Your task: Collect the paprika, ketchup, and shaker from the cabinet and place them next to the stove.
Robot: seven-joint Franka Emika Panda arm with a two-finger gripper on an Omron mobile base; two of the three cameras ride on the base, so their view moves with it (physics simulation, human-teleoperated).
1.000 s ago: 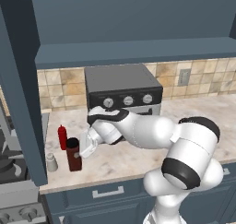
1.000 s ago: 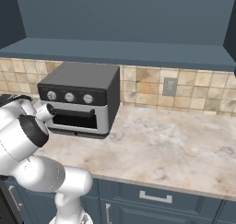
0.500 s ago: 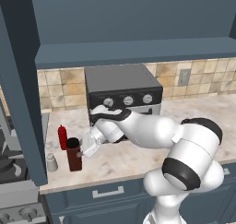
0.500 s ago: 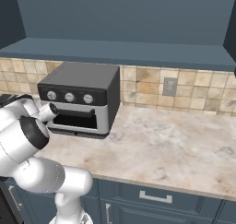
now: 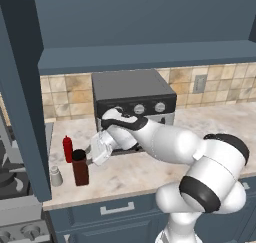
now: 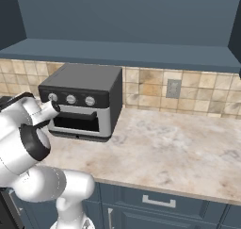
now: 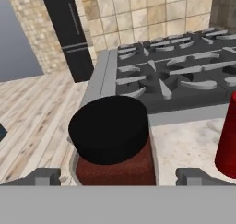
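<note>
The paprika (image 5: 80, 168), a dark brown jar with a black cap, stands upright on the counter near the stove (image 5: 14, 181). Behind it is the red ketchup (image 5: 67, 148), and the small pale shaker (image 5: 56, 176) stands to its left. My gripper (image 5: 91, 158) is open just right of the paprika. In the hand view the paprika (image 7: 110, 135) sits between my spread fingertips (image 7: 46, 177), held by nothing, with my gripper (image 7: 122, 177) open around it. The ketchup (image 7: 227, 140) is at the right edge there, and the stove (image 7: 175, 75) grates lie beyond. The cabinet (image 5: 130, 57) hangs above.
A silver toaster oven (image 5: 132, 94) stands on the counter right behind my arm, also seen as the toaster oven (image 6: 84, 96) from the right. The open cabinet door (image 5: 20, 112) hangs down at the left, close to the shaker. Marble counter (image 6: 164, 148) stretches to the right.
My hand has eased slightly back to the right, away from the paprika. The jar, ketchup and shaker have stayed where they stood.
</note>
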